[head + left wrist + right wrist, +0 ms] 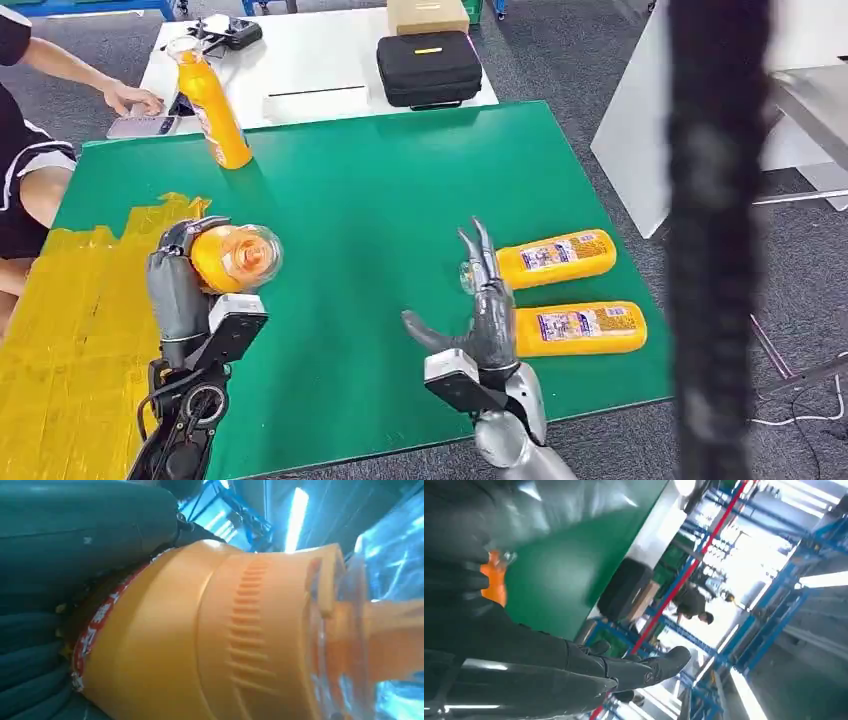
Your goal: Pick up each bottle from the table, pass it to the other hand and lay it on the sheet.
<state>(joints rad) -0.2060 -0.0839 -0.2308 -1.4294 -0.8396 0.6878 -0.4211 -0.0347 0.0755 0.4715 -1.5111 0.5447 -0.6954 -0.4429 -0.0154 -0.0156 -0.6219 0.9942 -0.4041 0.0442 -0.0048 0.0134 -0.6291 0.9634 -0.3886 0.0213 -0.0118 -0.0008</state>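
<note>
Gripping an orange bottle (225, 257) with a clear cap, the left hand (180, 285) holds it above the green table (370, 200), beside the yellow sheet (70, 320). Rightward, the right hand (487, 315) is empty, fingers spread, just beside two labelled orange bottles (570, 290) lying flat.

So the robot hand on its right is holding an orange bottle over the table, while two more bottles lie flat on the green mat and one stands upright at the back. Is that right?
Not quite: the head view shows the left robot hand holding the orange bottle. The right robot hand is open and holds nothing. The rest stands: two bottles lie flat on the green mat, and one stands upright at the back.
</note>
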